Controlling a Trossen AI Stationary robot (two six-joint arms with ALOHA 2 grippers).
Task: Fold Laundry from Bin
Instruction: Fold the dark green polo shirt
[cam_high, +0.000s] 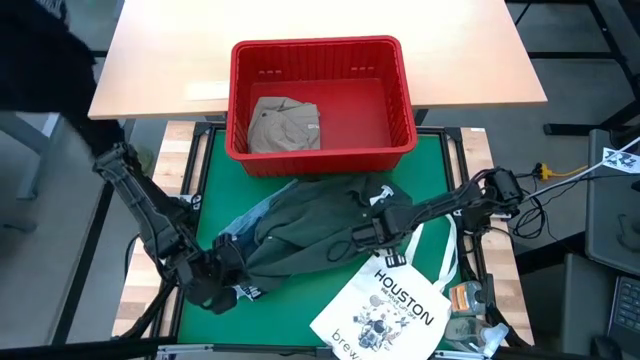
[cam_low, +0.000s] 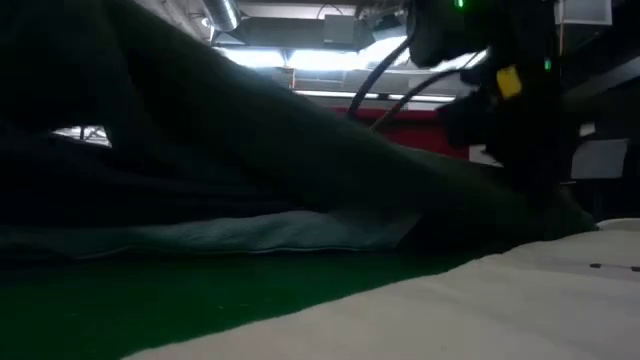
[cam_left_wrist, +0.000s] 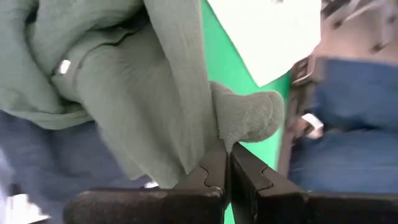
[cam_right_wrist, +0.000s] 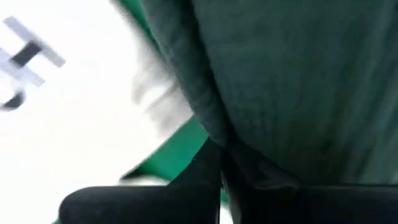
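Both claws pinching dark green garment (cam_high: 310, 225), left claw (cam_left_wrist: 227, 171), right claw (cam_right_wrist: 222, 163)

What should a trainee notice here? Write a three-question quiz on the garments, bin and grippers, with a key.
1. True or false: the red bin is empty.
2. Which garment do both grippers pinch? A) the khaki garment B) the dark green garment C) the white tote bag
3. Fill in: the white tote bag lies on the table nearest the ___ gripper.

Key:
1. False; a khaki garment lies in it.
2. B; the left gripper and right gripper are both shut on the dark green garment.
3. right
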